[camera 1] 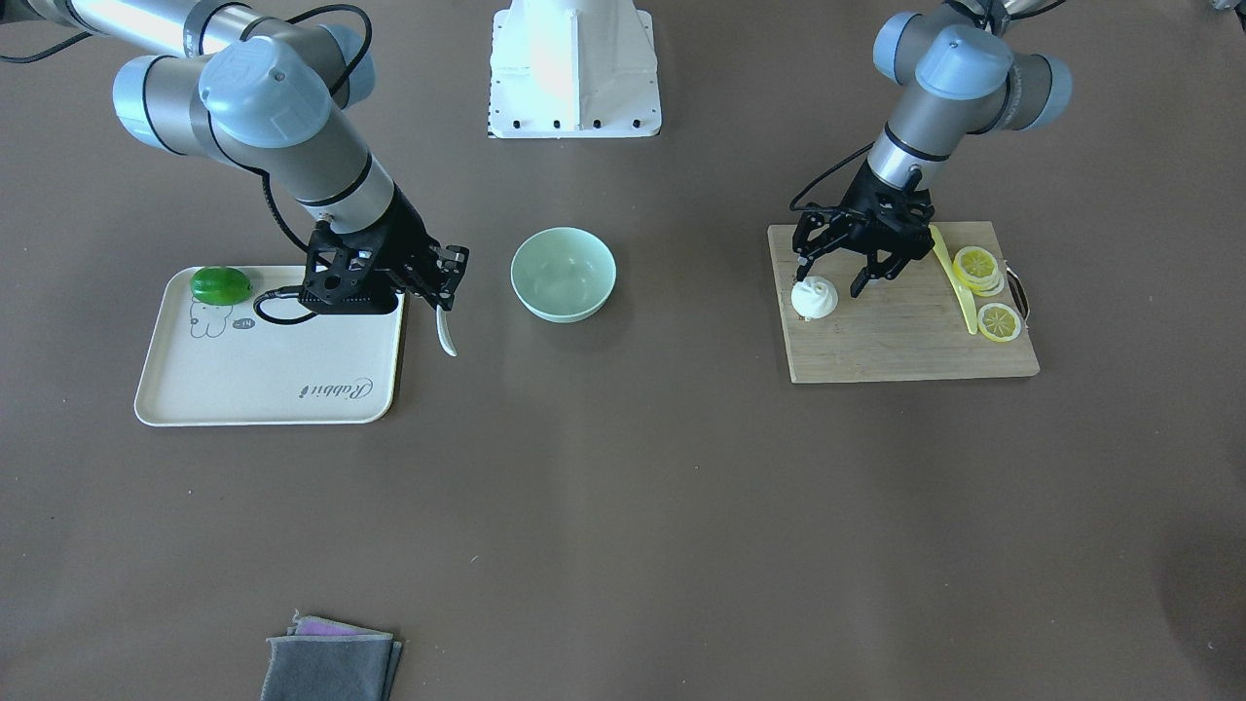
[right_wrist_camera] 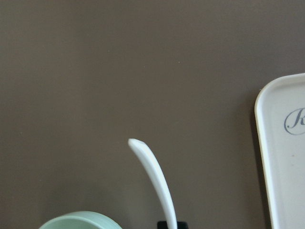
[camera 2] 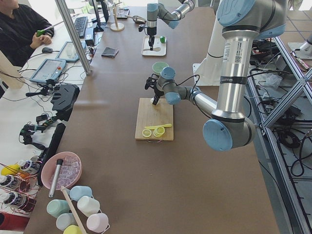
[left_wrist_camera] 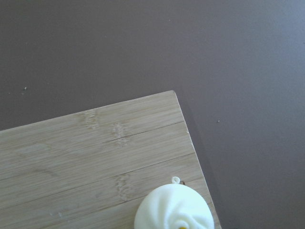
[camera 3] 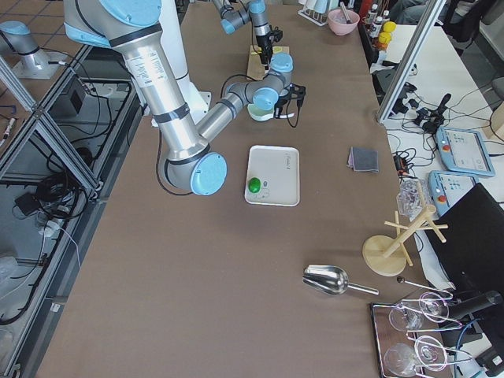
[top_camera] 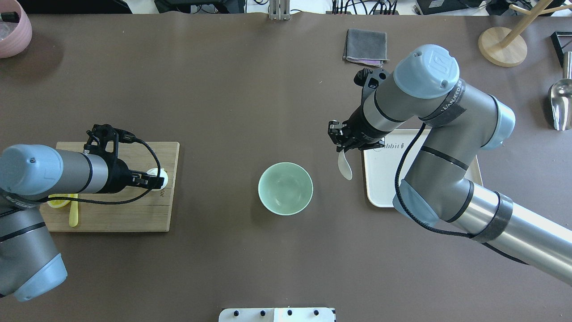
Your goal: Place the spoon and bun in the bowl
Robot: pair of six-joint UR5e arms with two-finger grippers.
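The pale green bowl (camera 1: 564,275) stands empty mid-table, also in the overhead view (top_camera: 285,188). My right gripper (camera 1: 443,292) is shut on the white spoon (camera 1: 447,336), holding it above the table between the tray and the bowl (right_wrist_camera: 78,220). The spoon's free end hangs down toward the table. The white pleated bun (camera 1: 815,297) sits on the wooden cutting board (camera 1: 896,341). My left gripper (camera 1: 830,282) is open just above the bun (top_camera: 163,179). The bun shows at the bottom edge of the left wrist view (left_wrist_camera: 174,210).
A cream tray (camera 1: 263,380) with a green object (camera 1: 221,285) lies under the right arm. Lemon slices (camera 1: 976,265) and a thin yellow knife (camera 1: 959,282) share the board. A folded grey cloth (camera 1: 331,657) lies at the table's far side.
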